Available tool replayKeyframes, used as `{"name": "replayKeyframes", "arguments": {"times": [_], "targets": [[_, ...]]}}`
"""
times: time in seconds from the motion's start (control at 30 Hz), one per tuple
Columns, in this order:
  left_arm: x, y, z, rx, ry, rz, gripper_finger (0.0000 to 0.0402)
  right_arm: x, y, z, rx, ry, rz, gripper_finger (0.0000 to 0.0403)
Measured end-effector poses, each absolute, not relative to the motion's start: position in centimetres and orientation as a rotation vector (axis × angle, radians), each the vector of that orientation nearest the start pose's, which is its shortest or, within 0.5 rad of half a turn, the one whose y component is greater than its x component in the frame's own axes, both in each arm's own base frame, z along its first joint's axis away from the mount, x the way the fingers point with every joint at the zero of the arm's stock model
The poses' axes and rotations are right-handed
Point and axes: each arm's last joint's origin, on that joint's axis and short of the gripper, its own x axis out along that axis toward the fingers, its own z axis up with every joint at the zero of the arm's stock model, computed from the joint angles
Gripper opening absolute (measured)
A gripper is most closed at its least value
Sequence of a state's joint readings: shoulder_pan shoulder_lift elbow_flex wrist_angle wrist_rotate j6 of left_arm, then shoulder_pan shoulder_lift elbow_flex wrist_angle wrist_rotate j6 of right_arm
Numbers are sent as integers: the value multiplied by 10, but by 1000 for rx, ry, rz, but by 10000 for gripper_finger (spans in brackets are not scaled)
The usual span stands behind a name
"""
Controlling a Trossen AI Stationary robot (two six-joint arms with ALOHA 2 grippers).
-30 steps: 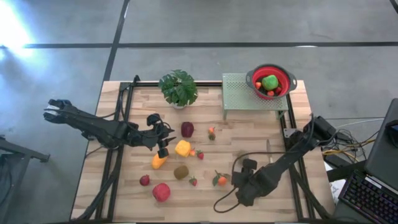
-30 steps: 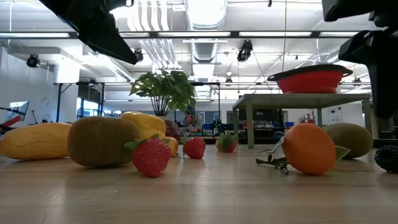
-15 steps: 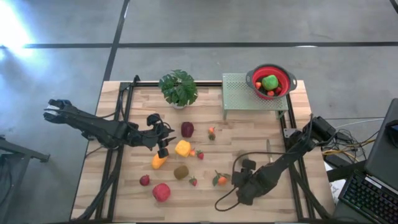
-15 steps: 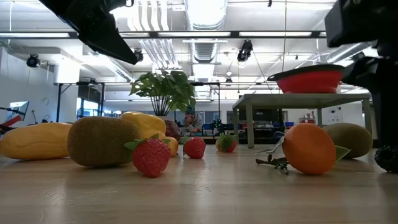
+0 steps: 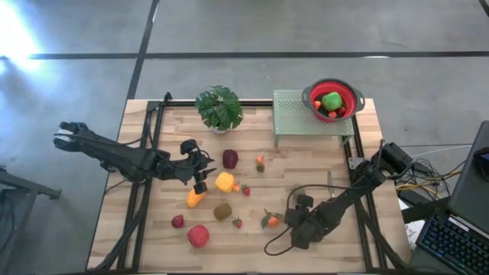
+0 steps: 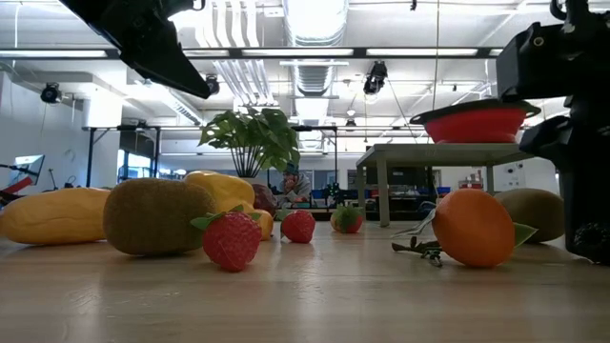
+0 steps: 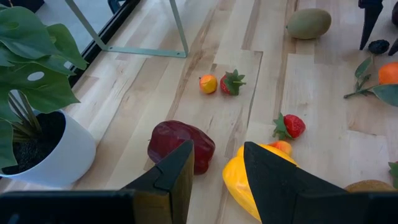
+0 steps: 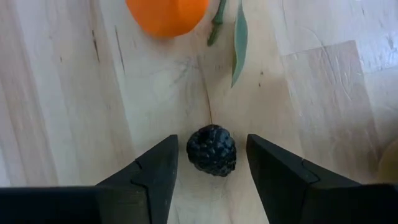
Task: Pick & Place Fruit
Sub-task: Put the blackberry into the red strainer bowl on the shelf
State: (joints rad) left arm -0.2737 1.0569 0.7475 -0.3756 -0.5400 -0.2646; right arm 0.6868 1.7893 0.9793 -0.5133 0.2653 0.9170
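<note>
A black berry point(image 8: 211, 150) lies on the wooden table near the front right. My right gripper point(image 5: 296, 222) points down over it, open, one finger on each side with a small gap to both. An orange fruit with a green leaf point(image 8: 166, 14) lies just beyond it. My left gripper point(image 5: 200, 180) hovers open at mid-left, holding nothing, above a yellow pepper point(image 7: 249, 180) and a maroon fruit point(image 7: 180, 147). A red bowl point(image 5: 332, 101) holding a green fruit stands on a green rack point(image 5: 302, 122) at the far right.
A potted plant point(image 5: 219, 108) stands at the far middle. Loose on the table are a brown kiwi point(image 5: 222, 211), a red apple point(image 5: 198, 235), a yellow-orange fruit point(image 5: 195, 198) and several strawberries. A greenish-brown fruit point(image 6: 534, 214) lies close behind my right gripper.
My right gripper has sunk toward the table, so its fingers now stand low beside the orange fruit and around the black berry. The fruits have not moved.
</note>
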Motion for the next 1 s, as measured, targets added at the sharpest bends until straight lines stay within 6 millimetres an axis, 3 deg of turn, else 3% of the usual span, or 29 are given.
{"name": "replayKeyframes", "arguments": {"times": [0.6, 1.0], "targets": [[210, -43, 258, 17, 589, 336, 147, 247, 192, 132, 186, 1195, -203, 109], [210, -43, 258, 17, 589, 336, 147, 248, 193, 134, 168, 1194, -187, 119]]}}
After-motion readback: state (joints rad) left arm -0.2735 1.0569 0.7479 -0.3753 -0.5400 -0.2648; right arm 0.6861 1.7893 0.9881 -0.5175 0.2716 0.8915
